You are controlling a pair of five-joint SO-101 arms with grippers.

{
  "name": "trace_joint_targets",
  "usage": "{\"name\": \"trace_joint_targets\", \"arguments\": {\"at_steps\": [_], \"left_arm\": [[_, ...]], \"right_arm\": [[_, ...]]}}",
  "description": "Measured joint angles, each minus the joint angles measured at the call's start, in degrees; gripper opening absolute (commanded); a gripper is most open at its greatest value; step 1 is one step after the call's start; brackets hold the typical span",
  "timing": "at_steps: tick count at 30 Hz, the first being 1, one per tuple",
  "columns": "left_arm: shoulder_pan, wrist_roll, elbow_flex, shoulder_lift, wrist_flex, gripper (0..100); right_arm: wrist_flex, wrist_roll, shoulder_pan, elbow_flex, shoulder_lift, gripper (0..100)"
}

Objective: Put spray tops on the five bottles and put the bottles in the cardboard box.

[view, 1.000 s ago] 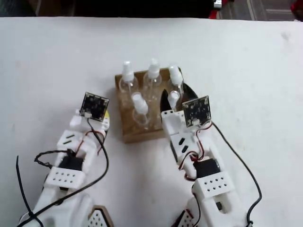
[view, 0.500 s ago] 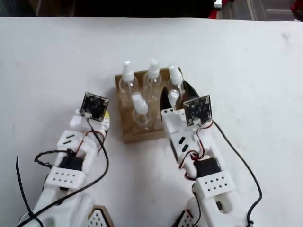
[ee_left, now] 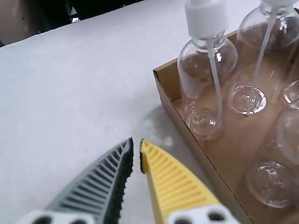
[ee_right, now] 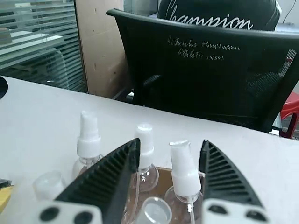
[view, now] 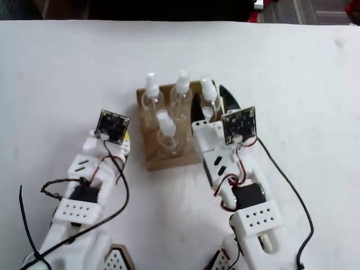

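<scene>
The cardboard box [view: 169,160] sits mid-table and holds several clear bottles with white spray tops, such as the back-left bottle [view: 152,85] and the front-left bottle [view: 166,121]. My right gripper [view: 212,104] is open over the box's right side. Its black fingers straddle the front-right bottle [view: 207,114], and their tips flank the back-right bottle [view: 208,88]. In the right wrist view, that spray top [ee_right: 184,168] stands between the open fingers of the right gripper [ee_right: 168,151]. My left gripper [ee_left: 136,144] is shut and empty, low over the table beside the box's left wall [ee_left: 187,126].
White tabletop [view: 292,73] lies open to the left and right of the box. The table's far edge [view: 169,21] runs across the back. A black mesh chair [ee_right: 210,70] stands behind the table. Loose cables [view: 281,180] trail along both arms.
My right gripper has slid forward over the box toward the back-right bottle, and its fingers have spread a little wider. The left arm has not moved.
</scene>
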Motion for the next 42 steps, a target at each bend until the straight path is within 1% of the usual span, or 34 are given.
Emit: {"name": "trace_joint_targets", "arguments": {"at_steps": [6, 9, 11, 13, 14, 15, 16, 18, 22, 24, 26, 30, 34, 36, 38, 42], "left_arm": [[0.0, 0.0, 0.0, 0.0, 0.0, 3], [0.0, 0.0, 0.0, 0.0, 0.0, 3], [0.0, 0.0, 0.0, 0.0, 0.0, 3], [0.0, 0.0, 0.0, 0.0, 0.0, 3], [0.0, 0.0, 0.0, 0.0, 0.0, 3], [0.0, 0.0, 0.0, 0.0, 0.0, 3], [0.0, 0.0, 0.0, 0.0, 0.0, 3], [0.0, 0.0, 0.0, 0.0, 0.0, 3], [-1.1, 0.0, 0.0, 0.0, 0.0, 3], [-2.1, 0.0, 0.0, 0.0, 0.0, 3], [-2.3, 0.0, 0.0, 0.0, 0.0, 3], [-2.4, 0.0, 0.0, 0.0, 0.0, 3], [-2.4, 0.0, 0.0, 0.0, 0.0, 3], [-2.4, 0.0, 0.0, 0.0, 0.0, 3], [-2.4, 0.0, 0.0, 0.0, 0.0, 3], [-2.4, 0.0, 0.0, 0.0, 0.0, 3]], "right_arm": [[11.0, 0.0, 2.6, -10.5, -0.2, 18.0], [19.3, 0.0, 4.7, -18.8, -0.2, 17.1], [26.6, 0.0, 6.6, -25.7, -0.3, 11.5], [34.5, 0.0, 9.0, -32.9, -0.3, 1.9], [38.2, 0.0, 10.4, -36.3, -0.4, 0.9], [41.6, 0.0, 12.0, -39.2, -0.4, 3.2], [43.9, 0.0, 14.2, -40.9, -0.7, 4.0], [46.0, 0.0, 18.8, -41.3, 0.1, 2.2], [45.5, 0.0, 27.3, -34.9, 6.8, 1.6], [42.7, 0.4, 30.2, -29.4, 11.8, 1.6], [38.9, 2.4, 31.3, -23.8, 16.5, 1.6], [30.5, 6.4, 30.1, -16.7, 26.6, 1.6], [25.8, 8.6, 25.0, -15.9, 36.5, 1.6], [24.7, 9.6, 22.9, -15.9, 40.3, 1.6], [24.7, 9.9, 22.4, -16.5, 42.2, 1.6], [24.7, 10.4, 21.4, -16.6, 42.7, 1.6]]}}
